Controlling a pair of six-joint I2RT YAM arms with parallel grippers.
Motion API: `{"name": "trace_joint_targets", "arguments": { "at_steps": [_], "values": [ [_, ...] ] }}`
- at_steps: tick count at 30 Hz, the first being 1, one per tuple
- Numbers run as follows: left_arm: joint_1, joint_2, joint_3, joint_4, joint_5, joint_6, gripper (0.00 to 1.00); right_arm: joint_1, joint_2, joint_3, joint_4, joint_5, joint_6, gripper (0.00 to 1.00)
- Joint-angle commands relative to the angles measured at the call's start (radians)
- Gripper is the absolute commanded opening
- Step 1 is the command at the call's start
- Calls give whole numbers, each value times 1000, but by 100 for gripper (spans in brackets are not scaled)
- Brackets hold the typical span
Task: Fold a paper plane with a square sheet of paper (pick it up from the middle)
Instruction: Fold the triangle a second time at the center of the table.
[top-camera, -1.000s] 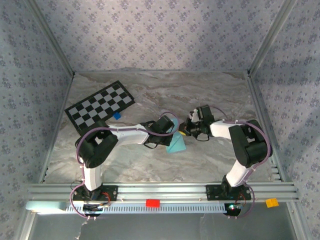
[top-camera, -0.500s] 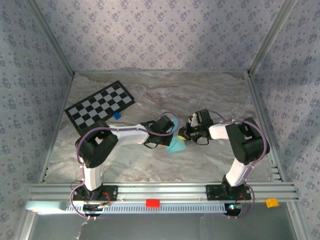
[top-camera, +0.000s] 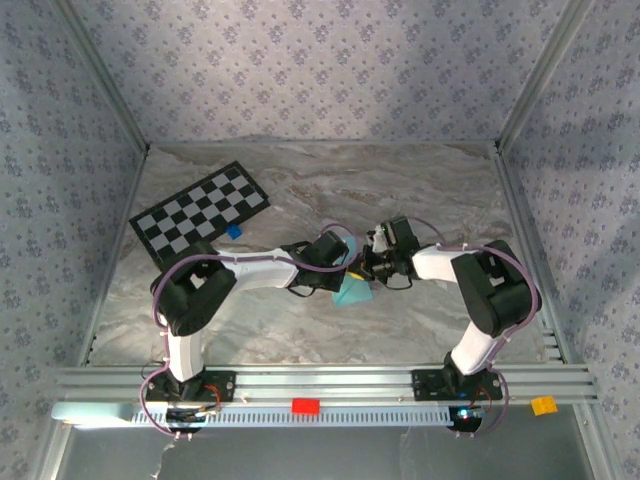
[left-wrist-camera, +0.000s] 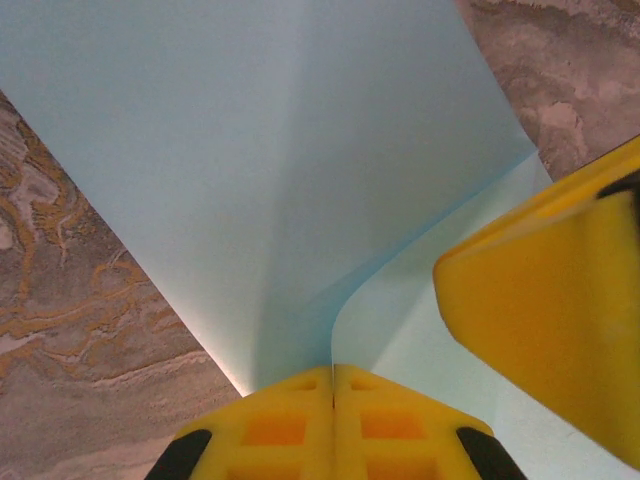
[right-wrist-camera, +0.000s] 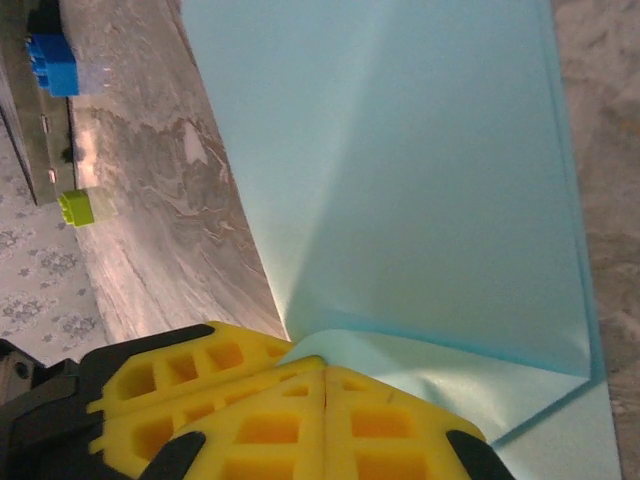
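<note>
Left tool (left-wrist-camera: 332, 390): fingers pressed together and pinching the sheet of paper (left-wrist-camera: 300, 150), which fans out from the nip with a soft crease up its middle.

Right tool (right-wrist-camera: 326, 395): also closed, but not gripping, its tips over the sheet, where a second layer laps over close to the fingers.

Overhead, the two tools sit just beside each other at mid-bench (top-camera: 420, 190), with the sheet of paper (top-camera: 352, 292) between and just below them.

Handling (judgement): very light, thin and limp. It holds a crease, but would buckle or tear if the tools pull apart. It is probably slick on the stone-patterned top and hard to lift when flat. The best hold is on the centre crease, with both layers in the nip.

Farther back left: small blue block (top-camera: 234, 231), then the checkerboard card (top-camera: 200, 212).

No brand, label or writing is legible anywhere.
</note>
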Motion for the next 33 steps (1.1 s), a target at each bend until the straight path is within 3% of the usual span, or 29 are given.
{"name": "trace_joint_targets", "arguments": {
  "at_steps": [1, 9, 12, 14, 18, 21, 27, 33],
  "values": [
    [4, 24, -3, -69, -3, 8, 2, -6, 34, -29, -26, 47, 5, 1],
    [3, 6, 22, -86, -3, -4, 7, -40, 67, -81, 2, 59, -2, 0],
    [3, -31, 42, -110, -43, -37, 22, -41, 58, -84, -5, 64, -7, 0],
    [4, -60, 66, -137, -67, -52, 37, -41, 56, -80, -13, 65, -13, 0],
    [9, -111, 102, -223, -149, -114, 50, -43, 60, -79, -18, 64, -17, 0],
    [10, -162, 85, -215, -132, -171, 47, -46, 59, -79, -22, 67, -16, 0],
    [11, -235, 12, -86, 17, -224, 31, -51, 54, -67, -30, 59, -21, 0],
    [9, -241, -2, -37, 48, -252, 21, -51, 56, -64, -30, 67, -18, 0]
  ]
}}
